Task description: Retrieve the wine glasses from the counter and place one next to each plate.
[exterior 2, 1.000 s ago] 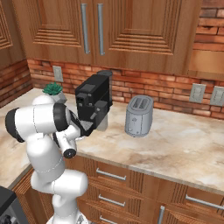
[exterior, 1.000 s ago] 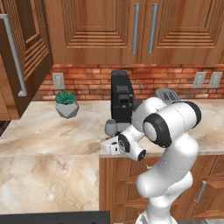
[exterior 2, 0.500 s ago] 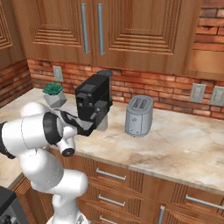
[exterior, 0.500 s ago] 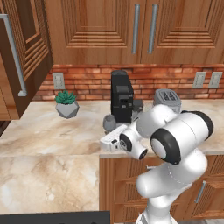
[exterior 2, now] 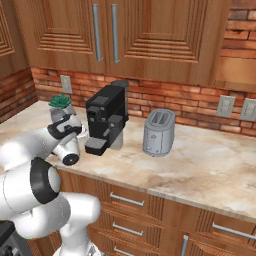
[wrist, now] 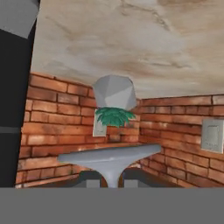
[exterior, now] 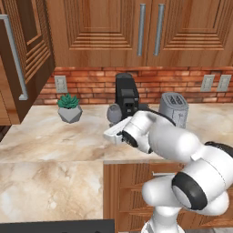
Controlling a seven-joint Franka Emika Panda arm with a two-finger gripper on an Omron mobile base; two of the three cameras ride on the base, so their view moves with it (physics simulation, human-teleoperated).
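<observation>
In the hand view, the round flat foot and thin stem of a wine glass (wrist: 109,156) sit right in front of the fingertips. My gripper (wrist: 109,180) is shut on that stem. The hand view is rolled over, so the counter (wrist: 131,39) shows at its top. My gripper (exterior: 112,133) hovers over the counter (exterior: 54,136) in front of the coffee machine, and its jaws are hidden by the white hand. Another grey wine glass (exterior: 113,113) stands by the machine's foot (exterior 2: 116,140). The plates are out of view.
A black coffee machine (exterior: 127,98) and a grey toaster (exterior: 173,108) stand against the brick wall. A small potted plant (exterior: 69,108) sits to the left. The marbled top (exterior: 45,191) runs on at the lower left. Wood cabinets hang overhead.
The arm has swung round, its elbow dropping to the lower right of the left base view. The hand has shifted left toward the plant, still shut on the glass.
</observation>
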